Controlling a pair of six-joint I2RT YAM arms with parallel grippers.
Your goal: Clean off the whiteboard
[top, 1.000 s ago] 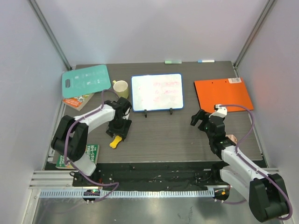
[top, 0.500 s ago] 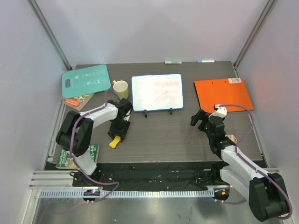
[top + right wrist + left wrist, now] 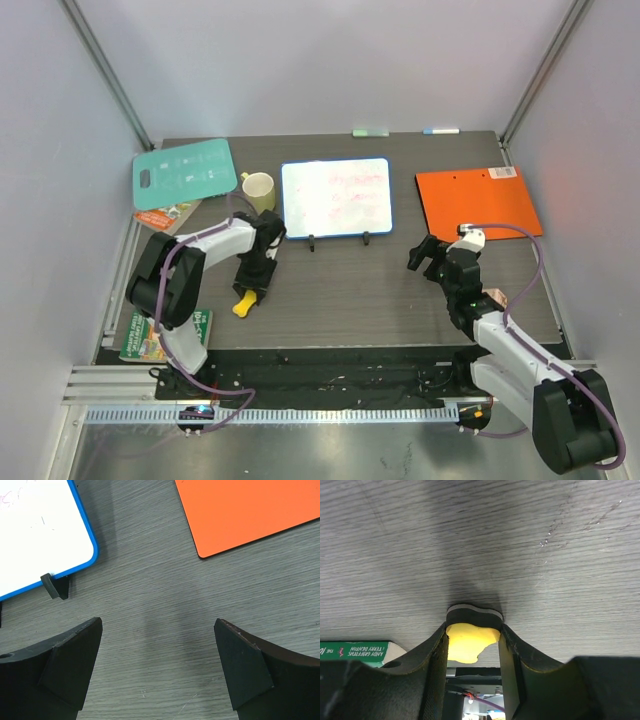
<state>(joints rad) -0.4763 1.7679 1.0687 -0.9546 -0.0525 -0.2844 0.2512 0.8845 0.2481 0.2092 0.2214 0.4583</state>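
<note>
The whiteboard (image 3: 335, 197), blue-framed with faint red writing and two black feet, stands at the table's back middle; its corner shows in the right wrist view (image 3: 35, 535). My left gripper (image 3: 254, 280) is in front of the board's left side, down at the table. In the left wrist view (image 3: 474, 625) its jaws press both sides of a yellow eraser with a black felt pad (image 3: 467, 642). The eraser's yellow end sticks out below the gripper (image 3: 243, 303). My right gripper (image 3: 425, 255) is open and empty over bare table right of the board (image 3: 157, 625).
An orange folder (image 3: 477, 200) lies at the back right. A teal cutting board (image 3: 185, 172) and a cream mug (image 3: 260, 188) are at the back left. A green book (image 3: 200, 328) lies at the near left edge. Two markers (image 3: 370, 132) rest on the back edge.
My left gripper's jaws have narrowed onto the eraser, and the left arm's elbow has swung inward. The right arm has not moved.
</note>
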